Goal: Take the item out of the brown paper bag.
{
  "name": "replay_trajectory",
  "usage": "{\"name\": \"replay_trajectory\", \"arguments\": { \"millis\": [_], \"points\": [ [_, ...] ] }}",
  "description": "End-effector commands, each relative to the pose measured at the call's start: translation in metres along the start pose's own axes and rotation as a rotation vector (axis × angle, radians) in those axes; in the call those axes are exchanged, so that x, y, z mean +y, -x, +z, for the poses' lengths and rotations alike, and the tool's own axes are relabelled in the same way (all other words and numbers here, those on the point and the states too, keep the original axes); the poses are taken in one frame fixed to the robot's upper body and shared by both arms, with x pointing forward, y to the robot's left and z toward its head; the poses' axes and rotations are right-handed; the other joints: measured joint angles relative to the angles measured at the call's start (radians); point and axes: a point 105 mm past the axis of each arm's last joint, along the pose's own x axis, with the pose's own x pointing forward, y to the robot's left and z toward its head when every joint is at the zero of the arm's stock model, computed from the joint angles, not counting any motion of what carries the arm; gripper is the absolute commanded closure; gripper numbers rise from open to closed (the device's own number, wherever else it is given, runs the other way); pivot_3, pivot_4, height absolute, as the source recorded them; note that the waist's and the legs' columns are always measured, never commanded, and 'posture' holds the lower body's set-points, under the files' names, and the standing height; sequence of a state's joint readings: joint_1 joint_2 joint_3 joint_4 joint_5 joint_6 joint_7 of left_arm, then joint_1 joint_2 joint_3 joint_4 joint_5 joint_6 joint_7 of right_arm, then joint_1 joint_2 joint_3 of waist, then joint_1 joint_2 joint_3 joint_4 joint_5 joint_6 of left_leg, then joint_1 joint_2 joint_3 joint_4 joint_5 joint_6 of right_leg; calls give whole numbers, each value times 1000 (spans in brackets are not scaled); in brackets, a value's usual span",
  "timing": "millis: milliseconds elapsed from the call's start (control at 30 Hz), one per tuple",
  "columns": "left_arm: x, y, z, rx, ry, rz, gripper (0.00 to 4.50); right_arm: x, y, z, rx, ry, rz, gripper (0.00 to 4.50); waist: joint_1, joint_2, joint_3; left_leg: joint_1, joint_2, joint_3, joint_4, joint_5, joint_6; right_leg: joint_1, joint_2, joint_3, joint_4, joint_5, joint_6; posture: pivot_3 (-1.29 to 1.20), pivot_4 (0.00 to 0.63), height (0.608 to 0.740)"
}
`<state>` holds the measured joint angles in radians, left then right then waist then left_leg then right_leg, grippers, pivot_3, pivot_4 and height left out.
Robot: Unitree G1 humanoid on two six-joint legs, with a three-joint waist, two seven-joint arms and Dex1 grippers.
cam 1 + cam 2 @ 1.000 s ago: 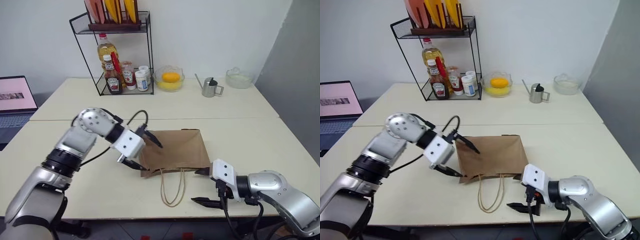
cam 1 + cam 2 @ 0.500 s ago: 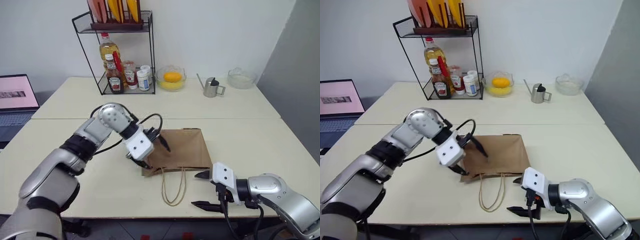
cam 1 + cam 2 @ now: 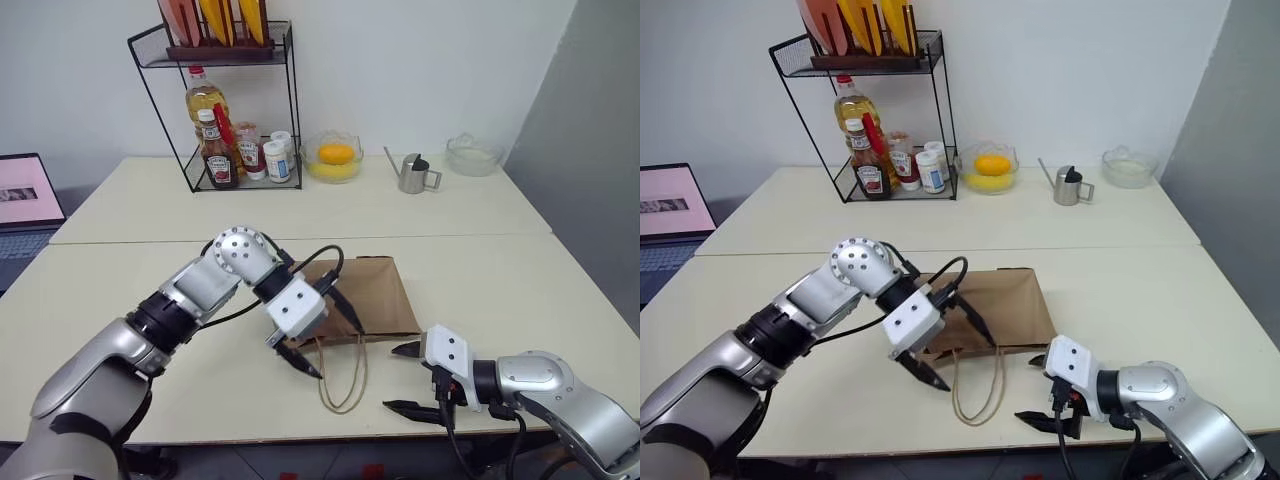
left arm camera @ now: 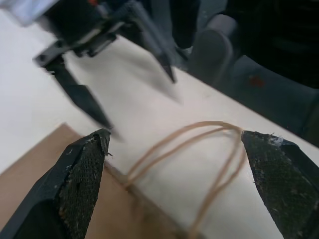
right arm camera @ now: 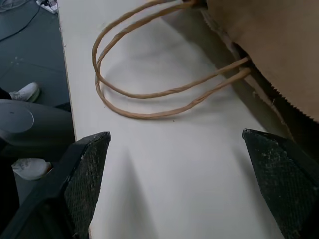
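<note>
Since 1 second ago our left pincer [image 3: 322, 335] has swung toward the mouth of the flat brown paper bag [image 3: 372, 295], jaws apart. Our right pincer [image 3: 405, 378] waits open. We should pinch the string handles; the item stays hidden inside.
</note>
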<state>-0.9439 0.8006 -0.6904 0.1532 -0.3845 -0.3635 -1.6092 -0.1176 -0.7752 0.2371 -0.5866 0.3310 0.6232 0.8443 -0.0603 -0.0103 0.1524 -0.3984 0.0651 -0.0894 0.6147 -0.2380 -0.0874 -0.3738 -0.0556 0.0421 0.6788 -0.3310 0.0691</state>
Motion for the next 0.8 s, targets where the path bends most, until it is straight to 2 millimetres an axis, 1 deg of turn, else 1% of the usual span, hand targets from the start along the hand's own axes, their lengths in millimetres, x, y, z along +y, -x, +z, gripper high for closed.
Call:
{"name": "replay_trajectory", "arguments": {
  "millis": [33, 133, 267, 433, 567, 667, 733, 800],
  "points": [
    [-2, -4, -1, 24, -68, -8, 0, 2, -1, 8, -28, 28, -8, 38, 3, 0, 0, 0, 0, 0, 0, 0, 0, 0, 0, 0, 0, 0, 0, 0, 150, 740],
    [-6, -10, -9, 44, -97, -11, 0, 2, -2, 7, -30, 24, -9, 38, 4, 0, 0, 0, 0, 0, 0, 0, 0, 1, 0, 0, -1, 0, 0, 0, 150, 740],
    [-11, -20, -14, 44, -113, -16, 0, 3, -3, 7, -32, 21, -12, 38, 4, 0, 0, 0, 0, 0, 0, 0, 0, 0, 0, 0, -1, 0, 0, 0, 150, 740],
    [-8, -28, -21, 55, -134, 15, 0, 2, -3, 7, -32, 19, -18, 38, 4, 0, 0, 0, 0, 0, 0, 0, 1, 1, 0, 0, -1, 0, 0, 0, 150, 740],
    [-3, -31, -25, 85, -187, 44, 0, 3, -2, 7, -29, 17, -21, 38, 4, 0, 0, 0, 0, 0, 1, 0, 1, 1, 0, 0, -1, 0, 0, 0, 150, 740],
    [0, -33, -29, 106, -221, 69, 588, 4, 1, 6, -25, 14, -26, 0, 4, 0, 0, 0, 0, 0, 2, 0, 1, 1, 0, 0, -1, 0, 0, 0, 150, 740],
    [1, -33, -28, 98, -219, 78, 1155, 5, 3, 5, -22, 15, -27, 0, 4, 0, 0, -1, 0, 0, 8, -1, 1, 1, 0, 0, 0, 0, 0, 0, 150, 740],
    [1, -34, -27, 91, -221, 85, 1740, 6, 5, 5, -18, 16, -27, 0, 5, 0, 0, -1, 0, 0, 10, -3, 6, 1, 0, 0, 0, 0, 0, 0, 150, 740]
  ]
}}
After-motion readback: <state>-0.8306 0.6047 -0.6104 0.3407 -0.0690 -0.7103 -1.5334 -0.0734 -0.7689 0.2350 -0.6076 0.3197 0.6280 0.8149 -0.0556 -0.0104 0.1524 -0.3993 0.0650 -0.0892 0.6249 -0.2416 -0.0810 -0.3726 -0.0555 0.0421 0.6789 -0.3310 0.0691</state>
